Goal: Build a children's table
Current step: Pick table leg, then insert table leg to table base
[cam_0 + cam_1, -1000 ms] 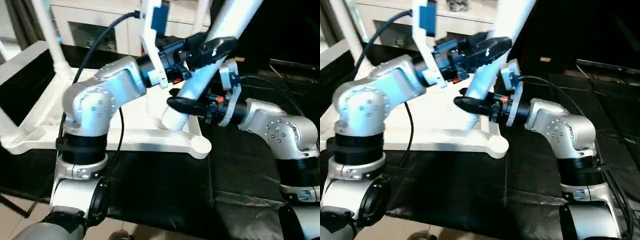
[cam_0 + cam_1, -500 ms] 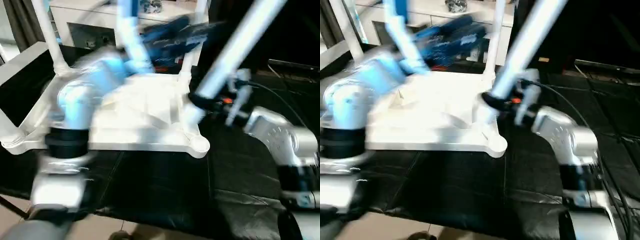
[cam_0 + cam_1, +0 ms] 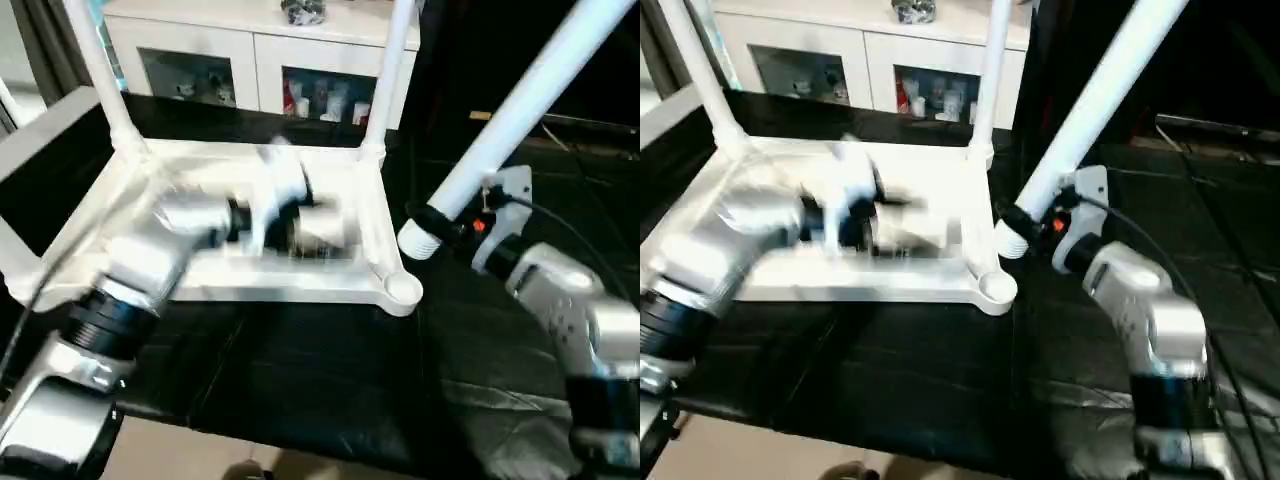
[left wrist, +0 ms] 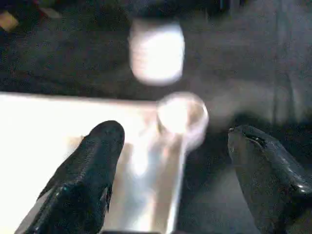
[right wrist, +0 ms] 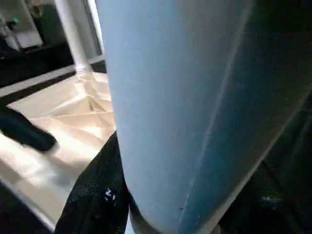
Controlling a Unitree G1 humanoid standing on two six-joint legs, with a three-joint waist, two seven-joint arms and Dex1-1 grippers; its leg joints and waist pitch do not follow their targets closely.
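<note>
The white tabletop lies upside down on the black table, ribbed side up. Upright legs stand in its back left corner and back right corner. The front right corner socket is empty. My right gripper is shut on a loose leg near its threaded end, which hangs just right of and above that socket. The leg slants up to the right. My left gripper hovers open over the tabletop, facing the empty socket, nothing between its fingers.
A white glass-door cabinet stands behind the table. Black cables run over the dark surface at the right. Another white leg rises at the tabletop's left edge.
My left gripper has let go of the leg, opened and swung down low over the tabletop. The right gripper has carried the leg rightward, off the tabletop, to beside the front right socket.
</note>
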